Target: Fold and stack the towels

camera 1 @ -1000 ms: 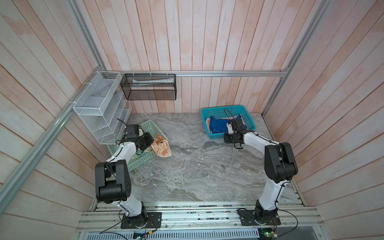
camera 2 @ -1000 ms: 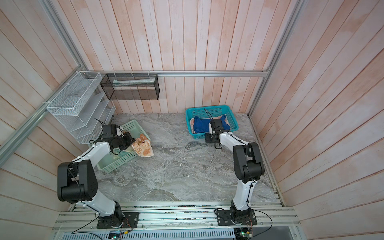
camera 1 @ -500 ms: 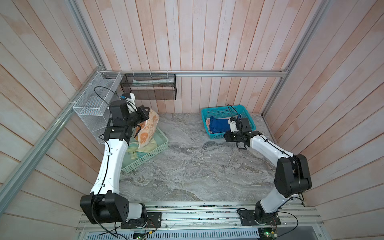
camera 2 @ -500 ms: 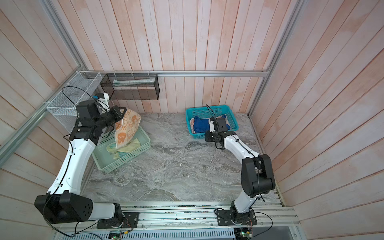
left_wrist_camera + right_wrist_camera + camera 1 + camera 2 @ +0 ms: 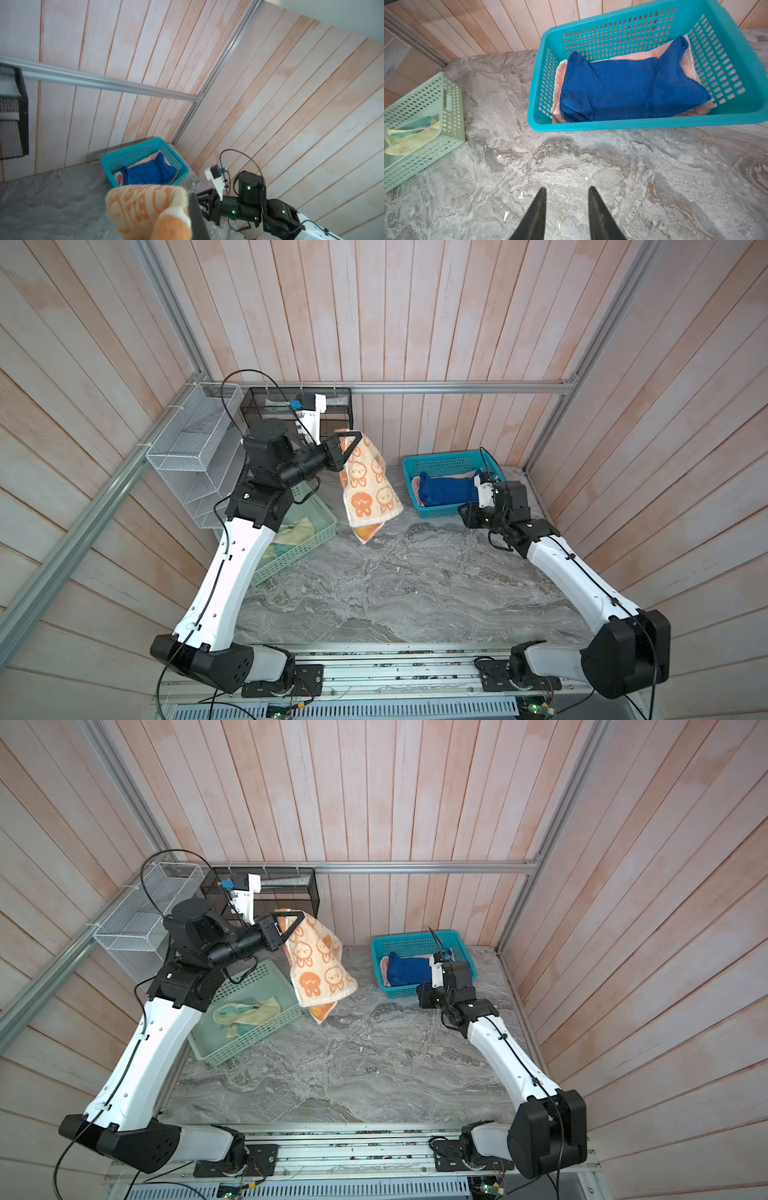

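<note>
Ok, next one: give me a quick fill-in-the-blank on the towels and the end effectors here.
1. The orange-and-cream towel hangs from the ____ end effector.
2. In the teal basket, the royal blue towel lies on top of the ____ towel.
3. The pale yellow towel lies crumpled in the ____ basket.
4. The right end effector holds nothing; its jaws stand ____.
Missing words: left; salmon-pink; mint-green; open.

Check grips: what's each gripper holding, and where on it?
Left gripper pinches the orange cartoon towel at its top edge; the rest hangs. Right gripper is open, empty.
</note>
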### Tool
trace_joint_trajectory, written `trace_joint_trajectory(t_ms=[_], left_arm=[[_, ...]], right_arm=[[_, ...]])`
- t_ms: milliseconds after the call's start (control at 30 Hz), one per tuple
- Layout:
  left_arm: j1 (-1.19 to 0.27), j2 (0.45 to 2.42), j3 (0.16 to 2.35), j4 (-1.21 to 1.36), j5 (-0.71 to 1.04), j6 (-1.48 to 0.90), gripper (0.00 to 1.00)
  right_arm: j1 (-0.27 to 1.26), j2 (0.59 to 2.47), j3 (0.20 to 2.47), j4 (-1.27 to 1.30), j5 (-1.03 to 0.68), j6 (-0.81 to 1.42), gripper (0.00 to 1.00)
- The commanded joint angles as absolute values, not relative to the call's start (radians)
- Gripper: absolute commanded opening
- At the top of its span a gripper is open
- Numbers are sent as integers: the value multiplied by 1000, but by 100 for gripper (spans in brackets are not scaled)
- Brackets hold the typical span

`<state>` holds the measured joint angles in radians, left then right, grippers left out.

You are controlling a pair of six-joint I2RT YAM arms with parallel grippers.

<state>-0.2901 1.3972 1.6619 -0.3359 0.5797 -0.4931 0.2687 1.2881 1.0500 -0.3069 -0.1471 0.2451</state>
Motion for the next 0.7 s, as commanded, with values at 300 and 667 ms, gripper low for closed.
trace_joint_trajectory(t_ms=[300,667], left_arm=[[-212,1487,1128,-322,470,-641,42],[-299,1497,1021,-387,347,-584,43]], right_arm=[[330,1408,941,-359,-250,324,38],[509,1665,1003,-281,-285,379,42]])
